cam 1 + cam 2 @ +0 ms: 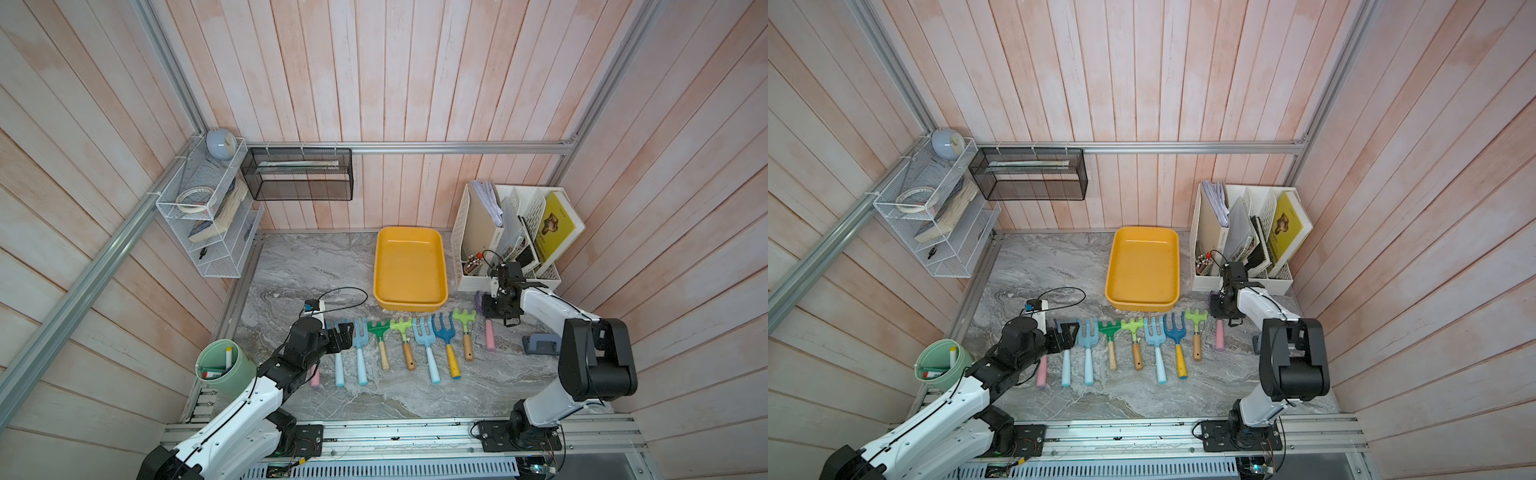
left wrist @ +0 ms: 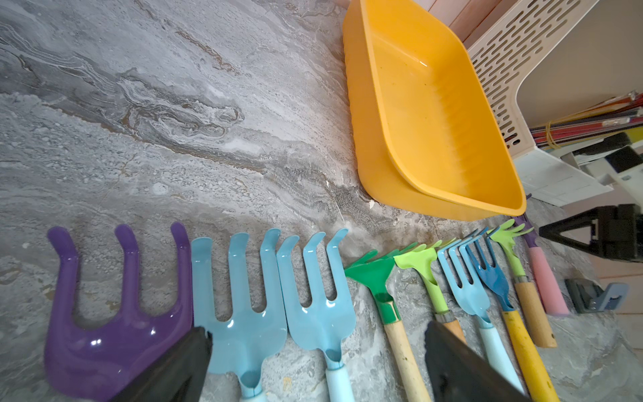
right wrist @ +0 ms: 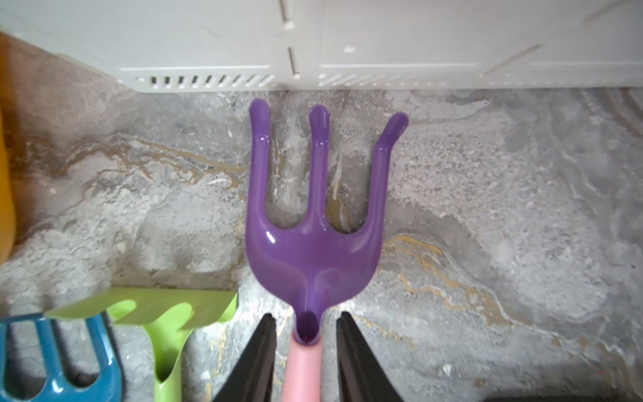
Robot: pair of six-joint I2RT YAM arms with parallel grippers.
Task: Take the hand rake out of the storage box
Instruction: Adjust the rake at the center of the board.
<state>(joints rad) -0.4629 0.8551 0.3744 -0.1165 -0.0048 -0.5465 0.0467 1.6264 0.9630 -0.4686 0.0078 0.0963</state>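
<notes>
Purple hand rake (image 3: 313, 250) with a pink handle lies flat on the worktop (image 1: 299, 266), outside the storage box (image 1: 409, 230), at the right end of a row of rakes (image 1: 424, 336) laid side by side. Its prongs point toward the back edge and come near the foot of the white file organizer (image 1: 469, 232) in the back right corner. Its handle points to the front edge like all the others, which I judge keeps every handle easy to reach from the arms' side.

The right gripper (image 3: 306, 316) hangs directly over it, pointing down. Its fingers (image 3: 257, 358) straddle the pink handle just behind the socket of the head, one on each side. A strip of worktop shows between each finger and the handle, so they are released and touch nothing, though only narrowly parted.

The storage box stands at the back edge, just left of the organizer, and in both top views it holds nothing. The rake therefore looks already out, and the step in hand is probably letting go and lifting clear.

The left gripper (image 1: 344, 336) hovers over the left end of the row, spread wide and empty, above the light blue rakes (image 2: 243, 323) beside a second purple one (image 2: 118, 313). A green cup (image 1: 224, 365) sits at the front left corner.
</notes>
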